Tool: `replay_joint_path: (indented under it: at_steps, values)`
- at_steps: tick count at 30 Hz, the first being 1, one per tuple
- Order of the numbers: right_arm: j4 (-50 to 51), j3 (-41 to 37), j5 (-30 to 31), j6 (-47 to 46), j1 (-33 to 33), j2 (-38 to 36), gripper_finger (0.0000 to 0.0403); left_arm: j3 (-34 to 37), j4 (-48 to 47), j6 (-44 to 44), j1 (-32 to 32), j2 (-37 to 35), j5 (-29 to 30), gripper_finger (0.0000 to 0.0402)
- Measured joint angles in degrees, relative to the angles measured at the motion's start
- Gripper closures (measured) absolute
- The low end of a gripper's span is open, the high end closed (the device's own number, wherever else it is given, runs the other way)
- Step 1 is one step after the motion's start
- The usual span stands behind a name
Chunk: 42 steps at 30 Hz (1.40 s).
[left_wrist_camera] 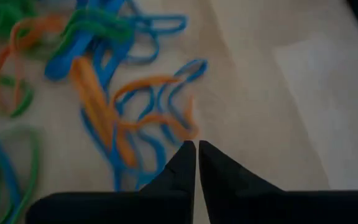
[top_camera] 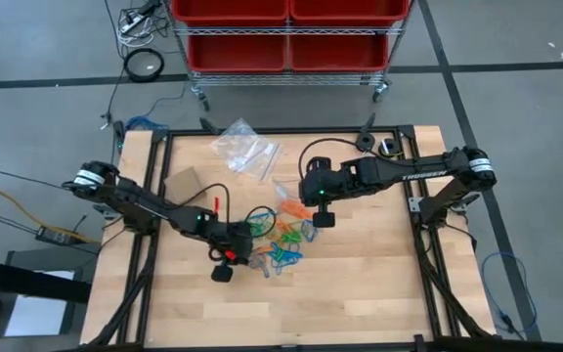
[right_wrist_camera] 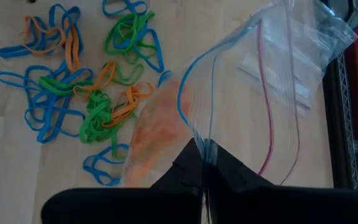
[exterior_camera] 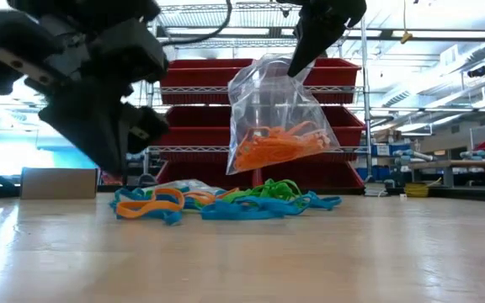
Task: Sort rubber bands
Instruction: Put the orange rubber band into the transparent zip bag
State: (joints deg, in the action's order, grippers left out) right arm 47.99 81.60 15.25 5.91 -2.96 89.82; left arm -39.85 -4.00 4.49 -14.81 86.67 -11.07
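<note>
I am looking down at my table. Nearest me, my left gripper (top_camera: 231,262) is sitting low at about 7 o'clock from the pile, with its two fingers almost touching and nothing between them. Its tips are pointing at some blue and orange loops lying flat on the wood.

The rubber bands (top_camera: 281,240) are lying in a loose heap near the middle of the table (top_camera: 360,284), orange, blue and green all mixed up.

At about 1 o'clock from the heap, my right gripper (top_camera: 323,213) is pinching the top edge of a clear bag (exterior_camera: 278,114) with its fingers squeezed tight. The bag is hanging in the air above the heap, and a bunch of orange bands (exterior_camera: 276,145) is sitting in its bottom.

On the right arm I am reading white letters, "TROSSEN" (top_camera: 424,176).

Farther away, at 11 o'clock, more clear bags (top_camera: 245,149) are lying flat. Past the table, red bins (top_camera: 286,29) are sitting on a wire cart.
</note>
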Motion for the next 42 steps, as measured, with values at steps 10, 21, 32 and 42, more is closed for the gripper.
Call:
replay_joint_path:
  at_steps: [10, 21, 32, 42]
  values:
    - [0.0, 0.0, -0.5, 0.2, 0.0, 0.0, 0.0403, 3.5, 10.6, -2.4, -4.7, 0.0, 5.2, 0.0287]
    - [-1.3, 0.0, -0.5, 0.2, 0.0, 0.0, 0.0403, 3.6, 17.6, -4.1, -4.7, 9.8, 7.6, 0.0259]
    - [-1.3, 0.0, -0.5, 0.5, 0.1, 0.0, 0.0403, 3.5, 21.0, -1.6, -4.4, 12.9, 6.8, 0.039]
    - [-1.2, 0.0, -0.5, 0.4, 0.1, 0.0, 0.0403, 3.8, 18.0, -4.1, -4.5, 1.2, 6.1, 0.0399]
